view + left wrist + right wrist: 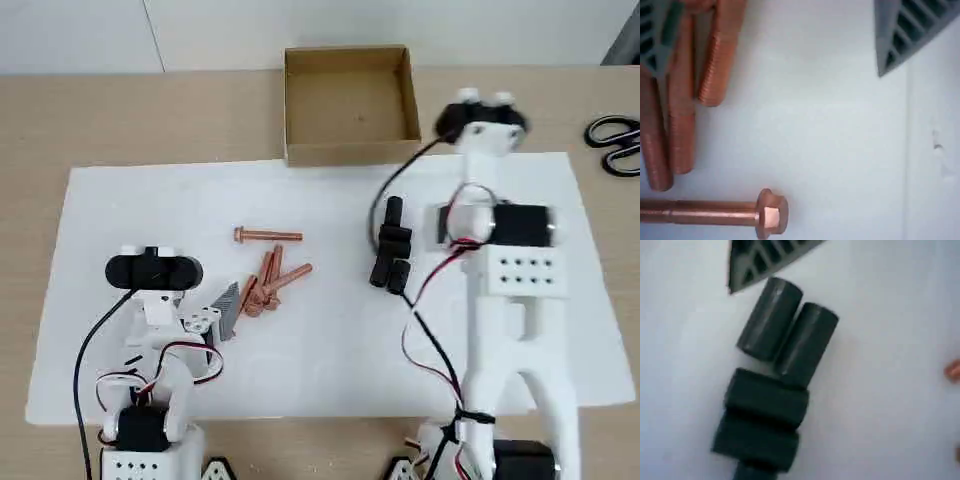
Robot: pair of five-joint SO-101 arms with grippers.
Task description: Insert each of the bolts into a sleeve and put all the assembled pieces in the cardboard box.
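The cardboard box (345, 153) stands at the far edge of the white sheet (140, 200), open-topped, w/ its bare brown floor showing. All parts lie on the sheet outside it.

Bolts: one lone copper bolt (268, 236) lies crosswise mid-sheet. A pile of bolts (268, 285) sits just nearer the arms, approx. four, though the overlap makes that count unsure; so about five in total.

Sleeves (392, 245): five black ones in a tight cluster right of the bolts. Per the right wrist view, two lie side by side, two lie crosswise against them, and the end of a fifth pokes out beyond.

The left gripper (769, 70) is spread wide and grasps nothing. One of its fingers (910, 35) is over bare sheet, the other over the pile.

The right gripper (765, 262) hangs to the right of the sleeve cluster; whether it is released or clenched cannot be told.

Scissors (615, 145) lie on the table (100, 110) at the far right, off the sheet.
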